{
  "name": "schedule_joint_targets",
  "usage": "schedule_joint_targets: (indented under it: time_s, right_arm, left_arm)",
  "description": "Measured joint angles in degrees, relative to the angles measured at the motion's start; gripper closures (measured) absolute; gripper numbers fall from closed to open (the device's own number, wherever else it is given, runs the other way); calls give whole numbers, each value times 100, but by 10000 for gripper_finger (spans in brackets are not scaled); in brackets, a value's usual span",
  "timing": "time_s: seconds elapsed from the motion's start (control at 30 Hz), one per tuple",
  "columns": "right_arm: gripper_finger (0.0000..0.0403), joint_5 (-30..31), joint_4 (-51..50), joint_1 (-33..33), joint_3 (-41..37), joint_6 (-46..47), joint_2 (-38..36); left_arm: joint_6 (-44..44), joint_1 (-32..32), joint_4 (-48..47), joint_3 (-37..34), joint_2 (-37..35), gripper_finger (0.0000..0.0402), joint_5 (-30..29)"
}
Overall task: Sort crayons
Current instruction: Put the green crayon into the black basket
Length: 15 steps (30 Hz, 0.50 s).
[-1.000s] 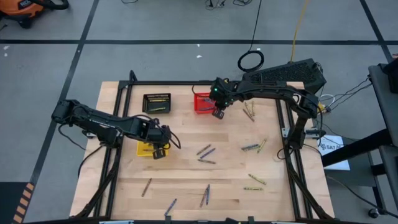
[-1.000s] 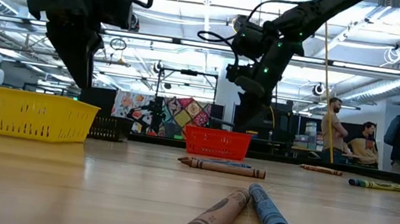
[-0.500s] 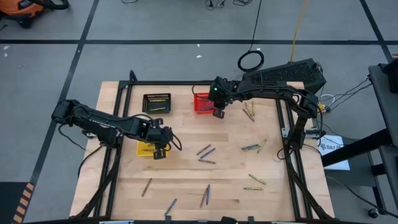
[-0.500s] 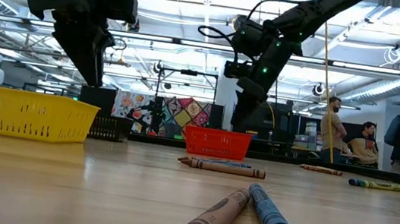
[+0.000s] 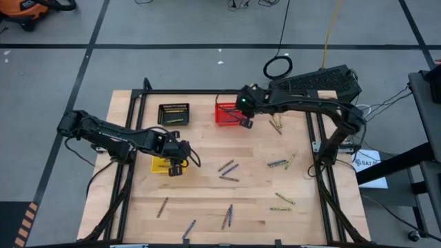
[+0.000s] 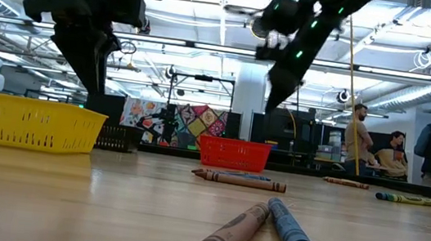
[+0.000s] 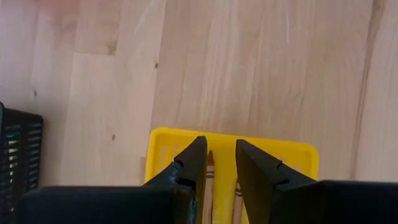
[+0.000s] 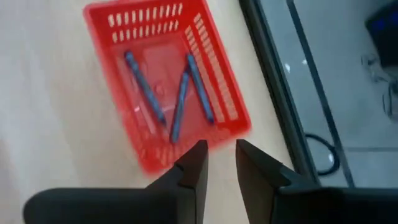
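The right gripper (image 5: 246, 122) hung above the table (image 5: 207, 207) at the right edge of the red basket (image 5: 225, 114), its two fingers (image 8: 194, 168) a narrow gap apart and holding nothing. Three blue crayons (image 8: 180, 106) lay on the floor of that red basket, two of them leaning together at one end, the third apart beside them.

The left gripper (image 5: 177, 167) hovered over the yellow basket (image 5: 160, 164), well to the left of the red basket and nearer the front of the table. Its fingers (image 7: 193, 163) also stood slightly parted with nothing between them, and a brown crayon (image 7: 210, 180) lay in the yellow basket directly under the gap.

The black basket (image 5: 173, 114) stood just left of the red basket, in line with it along the far side of the table, with pale sticks inside it.

The remaining crayons were scattered loose over the wood. A small group (image 5: 228, 169) lay in front of the red basket near the middle of the table. A few (image 5: 276, 125) lay just right of the red basket, others (image 5: 282, 162) farther to its right and forward, and more (image 5: 227, 216) lay along the front edge. In the low view a brown crayon (image 6: 226, 239) and a blue one (image 6: 292, 234) lay touching, closest to the camera.
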Motion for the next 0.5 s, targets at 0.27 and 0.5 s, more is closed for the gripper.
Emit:
schedule_joint_targets:
  time_s: [0.27,0.5]
  right_arm:
    - [332,-121,-1383,-52,0,1695,-998]
    - [332,-258,-2063,-680,0,1979,-1128]
  left_arm:
    - [100,-2,42,0,0,318,13]
    - [116,-4,-21,0,0,318,15]
